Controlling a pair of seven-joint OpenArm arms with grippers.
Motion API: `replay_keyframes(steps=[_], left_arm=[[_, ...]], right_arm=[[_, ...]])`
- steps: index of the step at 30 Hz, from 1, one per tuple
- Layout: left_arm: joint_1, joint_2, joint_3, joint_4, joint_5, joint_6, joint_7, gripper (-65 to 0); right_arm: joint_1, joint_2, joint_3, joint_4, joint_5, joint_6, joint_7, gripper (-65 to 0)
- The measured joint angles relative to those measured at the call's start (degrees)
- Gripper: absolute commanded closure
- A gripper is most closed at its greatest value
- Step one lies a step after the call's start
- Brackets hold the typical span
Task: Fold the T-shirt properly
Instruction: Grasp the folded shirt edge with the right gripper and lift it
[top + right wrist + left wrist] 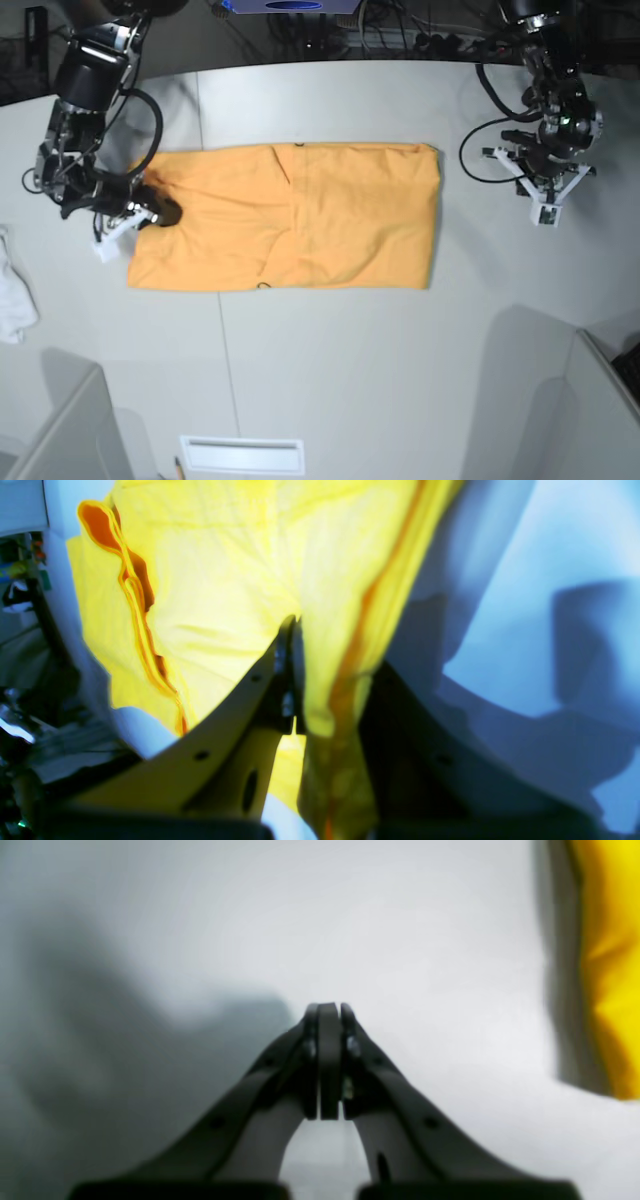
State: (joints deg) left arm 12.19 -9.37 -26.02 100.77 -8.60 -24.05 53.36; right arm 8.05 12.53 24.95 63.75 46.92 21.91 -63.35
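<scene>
The light-orange T-shirt (290,215) lies folded into a long flat rectangle across the middle of the table (350,350). My right gripper (163,213) is at the shirt's left edge. In the right wrist view it (300,645) is shut on a bunched fold of the yellow fabric (225,580), which hides one finger. My left gripper (548,213) is off to the right of the shirt, apart from it. In the left wrist view it (328,1012) is shut and empty over bare table, and the shirt's edge (610,965) shows at the far right.
A small white cloth (12,290) lies at the table's left edge. Cables (400,40) run along the back. Grey panels stand at the front left (60,430) and front right (570,420). A white slot plate (240,453) sits at the front edge.
</scene>
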Motion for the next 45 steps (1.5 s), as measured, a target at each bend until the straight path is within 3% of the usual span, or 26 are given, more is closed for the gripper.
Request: replay_keyframes(steps=[5, 13, 18, 23, 27, 31, 43, 44, 45], left_arm=[[-4.33, 0.28, 5.88, -3.1, 0.87, 0.17, -0.02, 0.0], [-6.56, 0.79, 18.4, -7.26, 0.42, 0.07, -0.31, 0.0], [-7.43, 2.38, 19.41, -7.26, 0.55, 0.13, -0.09, 0.0], [-9.07, 2.05, 19.04, -7.3, 0.72, 0.22, 0.22, 0.0], [-9.49, 1.6, 18.82, -7.13, 0.68, 0.24, 0.15, 0.0], [-8.87, -0.26, 18.93, -7.21, 0.68, 0.07, 0.24, 0.0], [-12.59, 0.17, 18.95, -14.78, -0.22, 0.44, -2.1, 0.0], [-13.42, 1.18, 18.86, -15.54, 0.59, 0.66, -1.99, 0.0], [-14.14, 1.75, 18.99, -16.39, 0.81, 0.87, -2.01, 0.0]], right_arm=[[0.85, -0.24, -1.36, 4.81, -9.14, -0.09, -0.04, 0.0], [2.97, -1.09, -1.55, 13.27, -14.29, -0.44, -0.92, 0.0], [2.86, -3.3, -1.73, 20.92, -13.97, -0.35, -3.61, 0.0], [1.68, -4.42, -7.87, 28.22, -13.97, -0.44, -4.5, 0.0], [1.09, -6.4, -12.0, 33.09, -14.08, -5.01, -4.33, 0.0], [-0.24, -7.15, -15.65, 38.1, -14.56, -6.27, -4.83, 0.0], [-1.14, -7.67, -24.96, 39.36, -14.14, -6.34, -1.9, 0.0], [-1.09, -7.67, -25.83, 39.39, -13.68, -6.56, -1.2, 0.0], [-1.09, -7.67, -26.69, 39.41, -13.51, -8.85, -1.07, 0.0]])
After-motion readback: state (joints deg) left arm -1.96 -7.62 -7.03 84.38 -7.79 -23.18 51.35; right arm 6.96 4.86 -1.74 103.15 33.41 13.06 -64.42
